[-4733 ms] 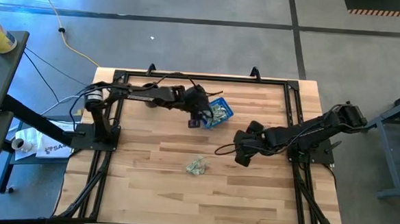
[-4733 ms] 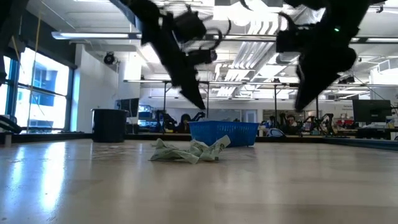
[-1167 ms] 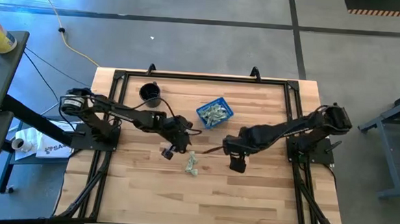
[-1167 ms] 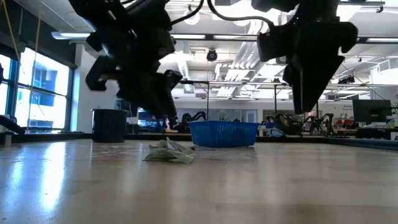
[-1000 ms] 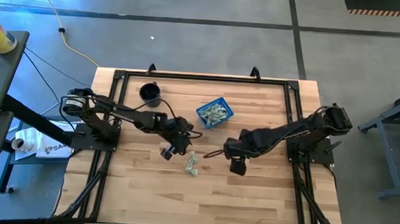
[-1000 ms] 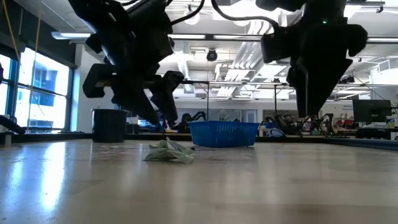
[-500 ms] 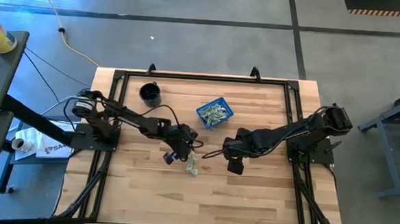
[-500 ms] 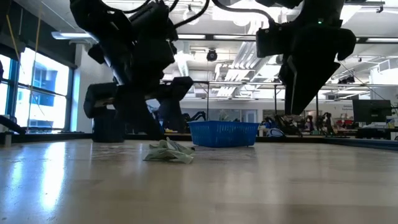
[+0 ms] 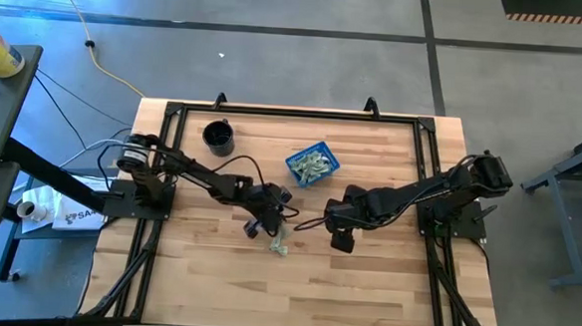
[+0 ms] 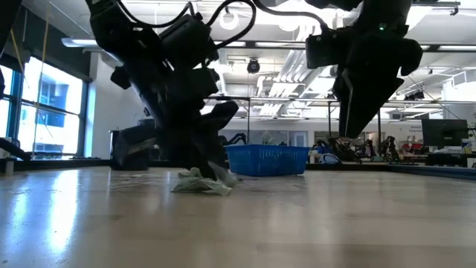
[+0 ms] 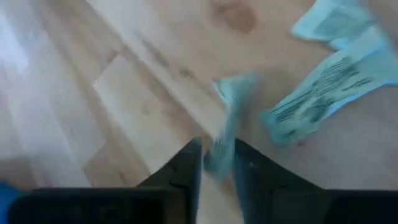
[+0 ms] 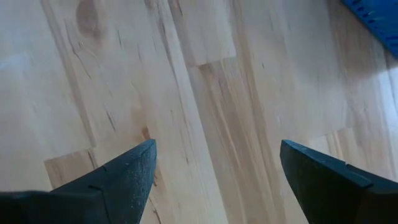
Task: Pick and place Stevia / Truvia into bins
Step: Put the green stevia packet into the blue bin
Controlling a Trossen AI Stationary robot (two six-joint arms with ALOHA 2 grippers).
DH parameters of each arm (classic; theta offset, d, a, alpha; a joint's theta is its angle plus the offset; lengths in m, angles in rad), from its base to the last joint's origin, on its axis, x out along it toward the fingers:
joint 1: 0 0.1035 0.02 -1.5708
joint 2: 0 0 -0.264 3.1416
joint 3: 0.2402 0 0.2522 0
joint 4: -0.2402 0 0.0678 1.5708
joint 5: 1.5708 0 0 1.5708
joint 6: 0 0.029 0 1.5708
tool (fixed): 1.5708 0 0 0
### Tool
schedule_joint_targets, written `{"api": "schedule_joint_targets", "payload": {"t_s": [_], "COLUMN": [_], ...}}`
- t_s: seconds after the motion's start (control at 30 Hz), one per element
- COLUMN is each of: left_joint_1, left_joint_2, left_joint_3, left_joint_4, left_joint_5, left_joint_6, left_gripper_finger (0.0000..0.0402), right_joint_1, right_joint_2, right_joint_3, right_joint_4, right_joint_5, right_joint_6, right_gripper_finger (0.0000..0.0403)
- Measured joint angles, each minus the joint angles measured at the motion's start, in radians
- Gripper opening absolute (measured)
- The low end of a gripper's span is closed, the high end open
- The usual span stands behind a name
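Wooden table (image 9: 364, 287), left tool (image 11: 216, 163) — pinching packet (image 11: 225, 134)

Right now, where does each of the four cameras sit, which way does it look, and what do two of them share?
High view: overhead, looking straight down; both arms, blue basket.
Low view: table height, looking level across the table; both arms from above, packets.
Left wrist view: on the left arm, facing the table; its fingers close around one packet.
Right wrist view: on the right arm, facing bare wood; its fingers spread.
Shared: high and low views both show the basket and packet pile.
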Motion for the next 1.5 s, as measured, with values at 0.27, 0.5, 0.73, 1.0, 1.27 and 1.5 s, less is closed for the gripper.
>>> {"api": "schedule_joint_targets", "payload": {"t_s": [0.27, 0.5, 0.73, 1.0, 1.27, 1.5], "left_joint_1": [0.002, 0.072, 0.292, 0.434, 0.341, 0.274], "left_joint_2": [0.001, -0.021, -0.018, 0.132, 0.265, 0.268], "left_joint_3": [0.106, 0.295, 0.423, 0.548, 0.743, 0.819], "left_joint_4": [-0.096, -0.267, -0.310, -0.396, -0.614, -0.714], "left_joint_5": [-0.124, -0.241, -0.216, -0.154, -0.223, -0.268], "left_joint_6": [-0.085, -0.184, -0.206, -0.247, -0.448, -0.444], "left_gripper_finger": [0.0022, 0.0033, 0.0026, 0.0022, 0.0072, 0.0105], "right_joint_1": [0.005, 0.079, 0.185, 0.225, 0.224, 0.225], "right_joint_2": [-0.001, -0.012, -0.030, -0.030, -0.030, -0.030], "right_joint_3": [0.000, 0.000, 0.000, 0.000, 0.000, 0.001], "right_joint_4": [-0.136, -0.297, -0.420, -0.416, -0.416, -0.420], "right_joint_5": [0.044, 0.151, 0.201, 0.206, 0.226, 0.251], "right_joint_6": [0.022, 0.107, 0.320, 0.366, 0.369, 0.414], "right_gripper_finger": [0.0330, 0.0330, 0.0330, 0.0330, 0.0330, 0.0330]}}
